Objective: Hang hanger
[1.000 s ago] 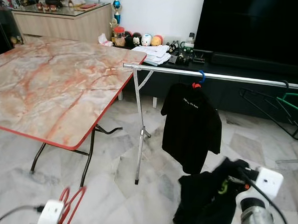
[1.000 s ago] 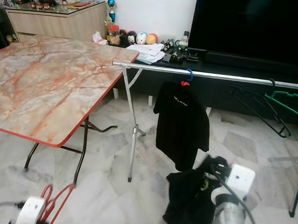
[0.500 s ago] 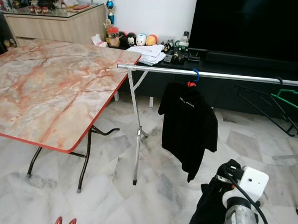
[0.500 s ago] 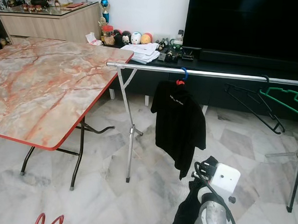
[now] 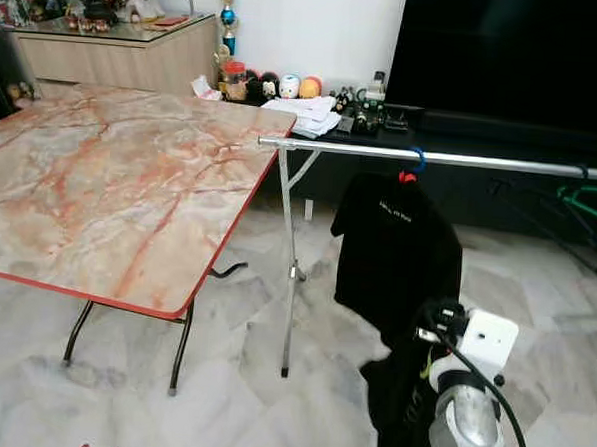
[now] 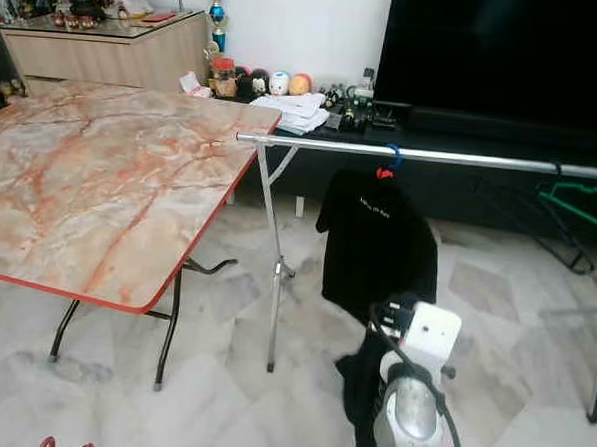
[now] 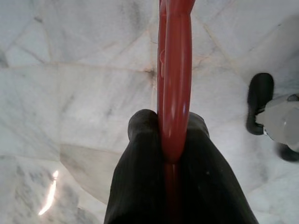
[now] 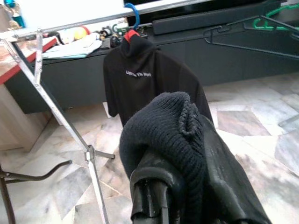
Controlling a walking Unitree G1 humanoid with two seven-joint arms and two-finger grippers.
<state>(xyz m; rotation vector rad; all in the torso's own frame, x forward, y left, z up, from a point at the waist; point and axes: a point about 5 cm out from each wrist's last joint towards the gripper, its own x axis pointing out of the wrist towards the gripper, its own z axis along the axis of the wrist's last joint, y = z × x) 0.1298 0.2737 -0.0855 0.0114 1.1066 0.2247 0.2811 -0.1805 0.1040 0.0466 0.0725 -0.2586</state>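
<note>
In the left wrist view my left gripper [image 7: 168,128] is shut on a red hanger [image 7: 174,70], held low over the marble floor. A black garment [image 8: 187,140] lies bunched over my right gripper [image 8: 156,191], which is shut on it. The head views show this garment [image 5: 401,409] hanging from my right arm [image 5: 474,413], just in front of the silver clothes rail [image 5: 452,158]. A black T-shirt [image 5: 397,249] hangs from the rail on a blue hanger [image 5: 418,160].
A marble-top folding table [image 5: 110,184] with a red edge stands on the left, close to the rail's leg [image 5: 289,273]. Black and green hangers [image 5: 592,199] hang at the rail's right end. Behind the rail are a low TV cabinet [image 5: 501,189] and clutter.
The camera has shifted. My right arm has lifted the black garment a little higher and nearer the hanging T-shirt. The red hanger has dropped to the bottom edge of the head views.
</note>
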